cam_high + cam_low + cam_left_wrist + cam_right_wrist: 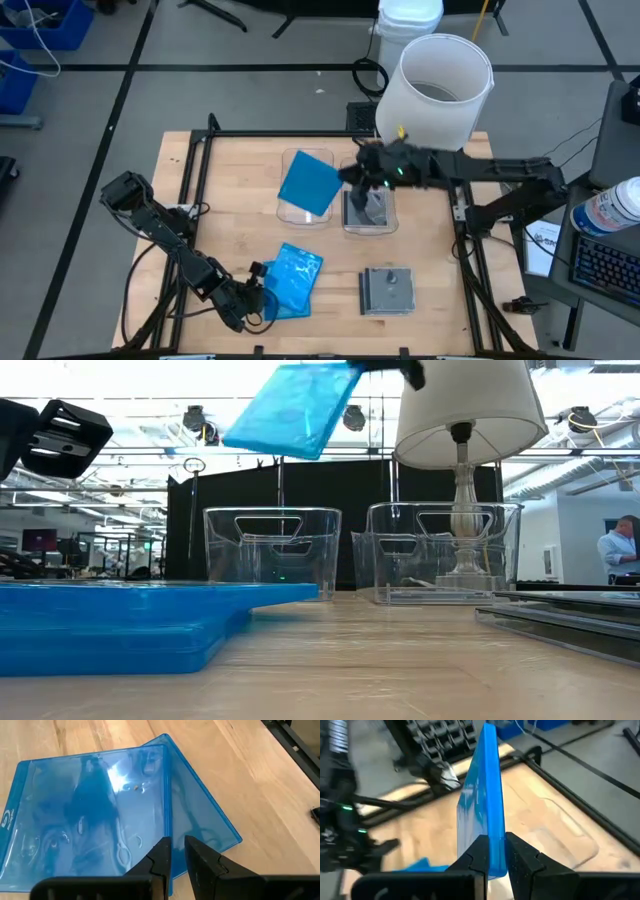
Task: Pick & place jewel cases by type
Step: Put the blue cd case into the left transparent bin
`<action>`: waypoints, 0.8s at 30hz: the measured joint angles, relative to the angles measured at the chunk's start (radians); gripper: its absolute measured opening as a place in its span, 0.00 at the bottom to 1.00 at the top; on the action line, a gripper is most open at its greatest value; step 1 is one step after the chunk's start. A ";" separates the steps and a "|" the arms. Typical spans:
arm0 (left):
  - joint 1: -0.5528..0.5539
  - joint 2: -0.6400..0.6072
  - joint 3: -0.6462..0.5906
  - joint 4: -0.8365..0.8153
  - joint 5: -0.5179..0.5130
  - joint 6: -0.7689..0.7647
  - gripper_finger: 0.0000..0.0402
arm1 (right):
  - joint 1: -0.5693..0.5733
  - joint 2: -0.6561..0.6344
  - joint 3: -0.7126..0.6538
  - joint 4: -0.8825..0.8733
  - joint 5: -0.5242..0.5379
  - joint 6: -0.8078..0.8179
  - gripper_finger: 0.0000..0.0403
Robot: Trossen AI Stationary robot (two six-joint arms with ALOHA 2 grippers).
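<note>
With the right gripper (492, 851) clamped on the blue case (309, 183) over the left bin (287, 210), level it and lower before releasing; the left gripper (177, 851), nearly closed and empty, waits over the blue stack (293, 281).

A light wooden table (240, 210) carries two clear bins side by side at its far middle: the left bin (300, 208) and the right bin (368, 212). Nearer the front lie a stack of blue jewel cases (293, 280) and, well apart, grey square jewel cases (387, 291).
</note>
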 joint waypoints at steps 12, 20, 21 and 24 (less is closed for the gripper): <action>0.001 0.000 0.000 -0.005 -0.001 0.027 0.16 | -0.175 0.233 0.041 -0.044 -0.242 -0.134 0.08; 0.001 0.000 0.000 -0.006 0.000 0.051 0.16 | -0.202 0.315 0.041 -0.026 -0.297 -0.158 0.09; 0.001 0.000 0.000 -0.007 -0.001 0.052 0.16 | -0.204 0.323 0.041 -0.024 -0.298 -0.167 0.09; 0.001 0.000 0.000 -0.008 -0.001 0.052 0.16 | -0.205 0.345 0.041 -0.021 -0.297 -0.191 0.09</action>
